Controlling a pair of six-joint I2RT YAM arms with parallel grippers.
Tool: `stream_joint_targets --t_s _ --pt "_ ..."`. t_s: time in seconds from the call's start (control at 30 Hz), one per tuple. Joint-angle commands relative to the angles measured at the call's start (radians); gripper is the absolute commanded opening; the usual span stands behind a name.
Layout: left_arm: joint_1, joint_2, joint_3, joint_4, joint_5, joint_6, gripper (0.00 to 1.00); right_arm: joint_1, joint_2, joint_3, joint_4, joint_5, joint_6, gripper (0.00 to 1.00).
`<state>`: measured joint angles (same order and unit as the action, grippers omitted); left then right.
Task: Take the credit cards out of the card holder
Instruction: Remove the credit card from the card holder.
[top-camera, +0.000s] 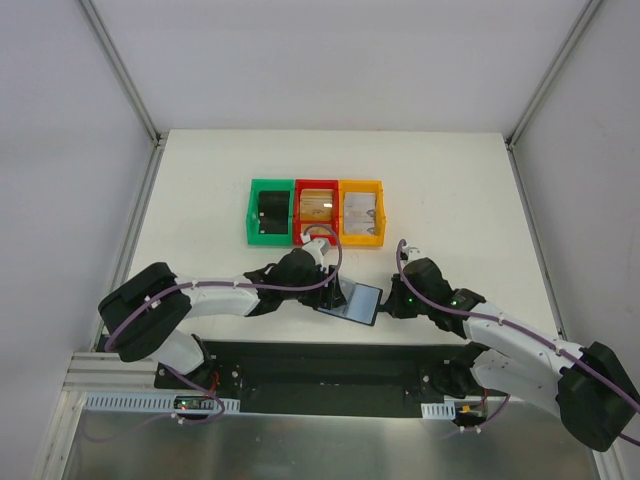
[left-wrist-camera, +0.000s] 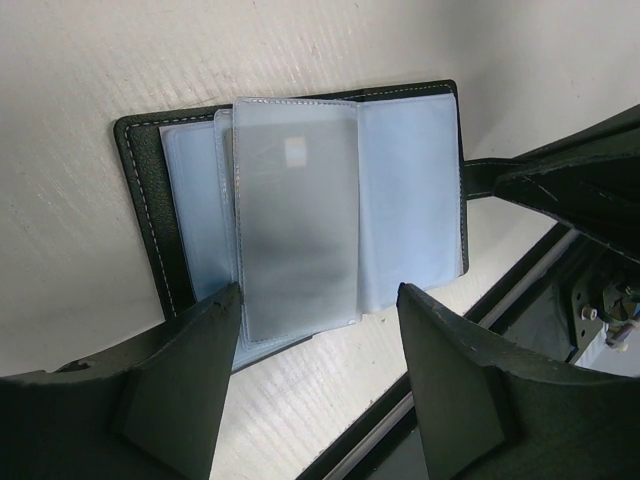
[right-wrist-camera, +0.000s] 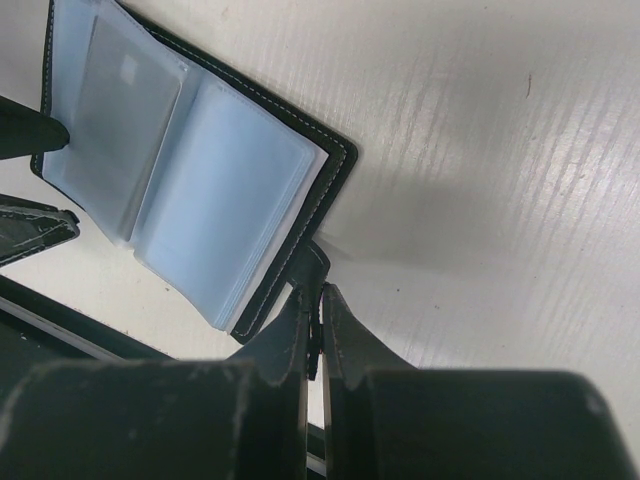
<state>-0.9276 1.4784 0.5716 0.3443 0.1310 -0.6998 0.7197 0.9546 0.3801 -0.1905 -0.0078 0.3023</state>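
Two grippers are seen at the card holder (top-camera: 352, 300), which is laid open on the white table (top-camera: 200, 200), just in front of the red bin (top-camera: 316, 184). Its small black tab (right-wrist-camera: 314, 268) is pinched tight by the right gripper (right-wrist-camera: 318, 292). The left gripper (left-wrist-camera: 318, 300) is spread wide at the holder's near edge, and the clear sleeves (left-wrist-camera: 300, 210) are seen between its fingers (left-wrist-camera: 190, 370). A tan card (top-camera: 316, 204) is seen in the red bin. A pale card (top-camera: 361, 207) is seen in the orange bin (top-camera: 362, 184).
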Motion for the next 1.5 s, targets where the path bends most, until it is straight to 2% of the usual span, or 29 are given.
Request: stream_joint_targets --t_s 0.0,0.37,0.63,0.9,1.23,1.47 --pt "-0.004 0.013 0.024 0.030 0.036 -0.015 0.63 0.001 -0.007 -0.003 0.016 -0.004 0.000 0.00" --pt "-0.008 -0.055 0.010 0.036 0.013 -0.010 0.63 0.001 -0.011 -0.003 0.016 -0.003 0.001 0.00" --pt "-0.011 -0.024 0.031 0.038 0.048 -0.009 0.63 0.001 -0.010 -0.003 0.017 -0.006 0.003 0.00" --pt "-0.010 -0.056 0.025 -0.019 -0.067 -0.001 0.64 0.001 -0.010 -0.007 0.020 -0.008 0.003 0.00" --pt "-0.010 0.013 0.056 -0.004 0.022 0.005 0.63 0.001 -0.005 -0.004 0.022 -0.011 0.004 0.00" --pt "-0.011 0.005 0.039 -0.007 -0.017 -0.006 0.63 0.001 -0.008 0.000 0.020 -0.011 0.003 0.00"
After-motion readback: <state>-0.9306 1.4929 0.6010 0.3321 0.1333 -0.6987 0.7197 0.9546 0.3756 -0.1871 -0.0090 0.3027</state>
